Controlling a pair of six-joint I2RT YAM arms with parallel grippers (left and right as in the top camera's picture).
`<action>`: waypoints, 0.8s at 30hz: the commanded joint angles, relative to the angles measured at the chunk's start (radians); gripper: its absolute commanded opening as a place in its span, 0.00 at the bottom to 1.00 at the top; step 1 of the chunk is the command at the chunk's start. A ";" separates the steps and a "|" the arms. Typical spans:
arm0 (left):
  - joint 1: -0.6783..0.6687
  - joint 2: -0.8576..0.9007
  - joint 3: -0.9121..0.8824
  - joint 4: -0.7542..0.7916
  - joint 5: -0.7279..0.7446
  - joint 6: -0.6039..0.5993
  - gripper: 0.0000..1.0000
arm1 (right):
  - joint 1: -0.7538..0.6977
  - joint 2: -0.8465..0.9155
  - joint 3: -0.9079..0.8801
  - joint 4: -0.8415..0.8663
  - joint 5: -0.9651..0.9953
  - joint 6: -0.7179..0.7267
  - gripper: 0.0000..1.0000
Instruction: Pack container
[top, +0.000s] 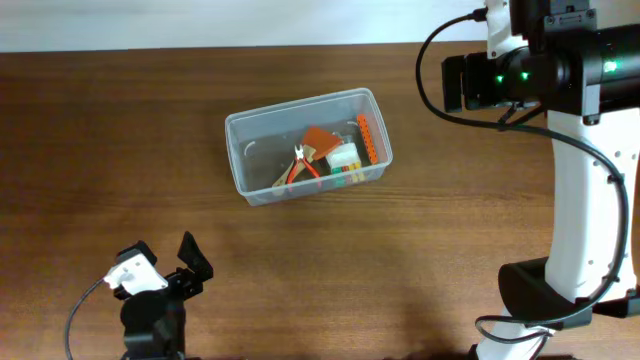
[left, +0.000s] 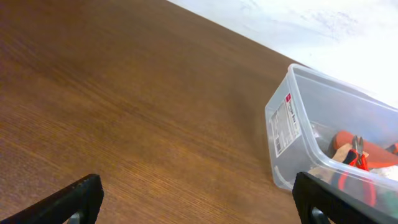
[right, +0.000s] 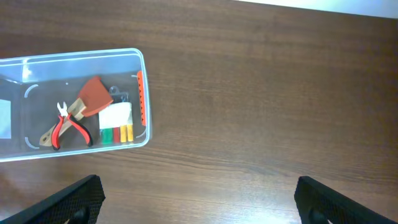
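Left tool (left: 202, 200) spread, container (left: 303, 102) likely holding pliers (left: 358, 163)

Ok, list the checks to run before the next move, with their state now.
1. left tool open, empty: ok.
2. right tool open, empty: ok.
3. container upright, top open: ok.
4. pliers inside the container: ok.
5. both tools apart from the container: ok.
6. packing finished: cannot tell.
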 joint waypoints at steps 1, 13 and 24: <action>-0.005 -0.032 -0.043 0.011 0.011 -0.005 0.99 | 0.008 -0.011 0.002 -0.006 0.016 0.011 0.98; -0.005 -0.066 -0.096 0.038 0.007 0.110 0.99 | 0.008 -0.011 0.002 -0.006 0.016 0.012 0.99; -0.005 -0.066 -0.097 0.048 0.010 0.526 0.99 | 0.008 -0.011 0.002 -0.006 0.016 0.011 0.99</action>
